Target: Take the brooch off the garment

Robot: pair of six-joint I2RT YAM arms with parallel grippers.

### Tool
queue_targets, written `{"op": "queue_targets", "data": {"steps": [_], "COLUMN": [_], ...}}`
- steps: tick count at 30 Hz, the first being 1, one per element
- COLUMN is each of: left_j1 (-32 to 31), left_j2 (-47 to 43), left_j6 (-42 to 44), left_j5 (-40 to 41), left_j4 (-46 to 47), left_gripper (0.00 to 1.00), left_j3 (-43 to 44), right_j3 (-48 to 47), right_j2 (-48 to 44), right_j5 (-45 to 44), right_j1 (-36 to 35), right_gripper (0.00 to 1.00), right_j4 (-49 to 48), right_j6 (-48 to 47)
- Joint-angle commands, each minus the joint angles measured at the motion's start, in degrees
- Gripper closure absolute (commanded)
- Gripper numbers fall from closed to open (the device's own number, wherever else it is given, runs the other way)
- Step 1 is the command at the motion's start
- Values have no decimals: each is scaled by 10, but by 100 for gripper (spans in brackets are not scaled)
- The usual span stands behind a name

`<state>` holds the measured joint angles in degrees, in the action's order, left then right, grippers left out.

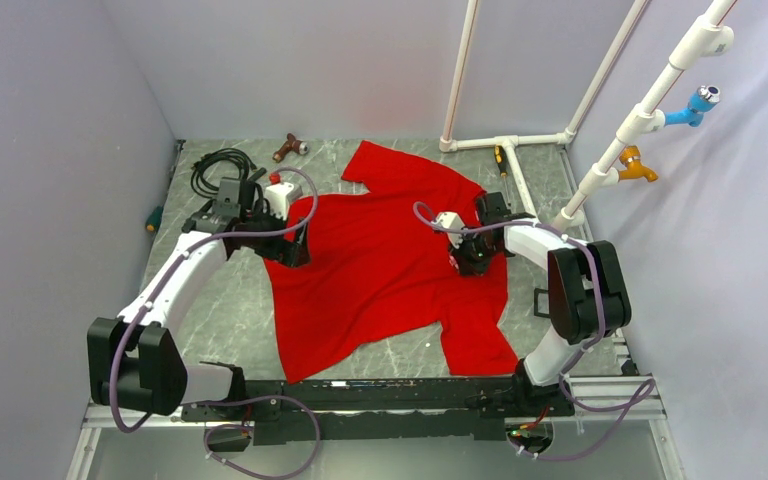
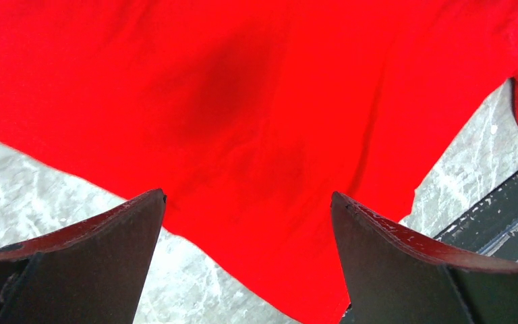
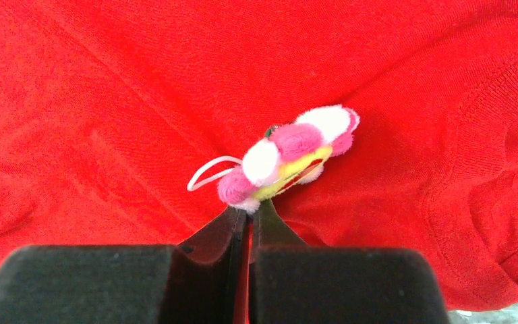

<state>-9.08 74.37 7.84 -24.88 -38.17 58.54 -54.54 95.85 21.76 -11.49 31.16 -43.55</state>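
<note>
right pincer [image 3: 248,214]: closed, fingers pressed together, tips right at the lower edge of the brooch [image 3: 286,156]. A thin red sliver shows in the slit between them. I can't tell if I'm pinching the brooch's edge, the cloth, or both.
brooch: fuzzy pink and white petals, yellow middle, lying tilted on the shirt [image 3: 108,101]. A thin white loop [image 3: 209,172] sticks out on its left. Pin and backing are hidden.
brooch from above: only a bit of its pink edge visible, my right pincer [image 1: 468,262] covers the rest on the right half of the shirt [image 1: 380,270].
left pincer [image 2: 248,197]: wide open and holding nothing, over the shirt's [image 2: 243,101] edge where it meets the table [image 2: 13,182].
left pincer from above: at the shirt's left edge [image 1: 290,250], well apart from the right one.
shirt: spread flat on the table [image 1: 220,310], wrinkled, one sleeve toward the back wall. Neck label can't be made out.
</note>
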Motion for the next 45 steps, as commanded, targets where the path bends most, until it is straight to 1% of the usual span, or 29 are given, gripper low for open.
{"op": "queue_targets", "data": {"steps": [1, 4, 8, 11, 13, 15, 18, 23, 26, 30, 35, 37, 41, 45], "left_j1": [-20, -34, -46, -52, -60, -70, -90, -125, -152, -197, -250, -266, -292, -307], "left_j2": [4, -6, -22, -45, -60, -68, -60, -28, -7, 27, 89, 122, 167, 200], "left_j6": [-4, -6, -10, -19, -30, -44, -58, -67, -50, -36, -32, -33, -27, -26], "left_j5": [-52, -87, -162, -211, -222, -219, -215, -218, -214, -194, -145, -135, -126, -107], "left_j4": [44, 78, 134, 222, 281, 332, 385, 437, 469, 526, 597, 621, 651, 682], "left_gripper": [0, 0, 0, 1, 1, 1, 5, 10, 15, 25, 34, 39, 45, 47], "left_j3": [-12, -29, -59, -117, -156, -185, -209, -214, -219, -220, -198, -182, -147, -120], "right_j3": [28, 25, -16, -33, -28, -25, -34, -91, -99, -95, -114, -124, -152, -175], "right_j2": [18, 26, 47, 53, 47, 43, 45, 99, 128, 140, 122, 114, 112, 120], "right_j5": [-22, -8, 68, 122, 139, 150, 180, 242, 274, 300, 313, 317, 326, 345], "right_j1": [0, 11, 39, 55, 57, 58, 57, 26, 14, 14, 23, 29, 48, 62], "right_gripper": [100, 100, 100, 100, 100, 100, 100, 100, 100, 100, 100, 100, 100, 100], "right_j4": [28, 30, 71, 97, 95, 92, 91, 170, 189, 181, 171, 181, 237, 304], "right_j6": [-18, -17, -11, -33, -56, -67, -73, -82, -71, -52, -15, -15, -49, -102]}}
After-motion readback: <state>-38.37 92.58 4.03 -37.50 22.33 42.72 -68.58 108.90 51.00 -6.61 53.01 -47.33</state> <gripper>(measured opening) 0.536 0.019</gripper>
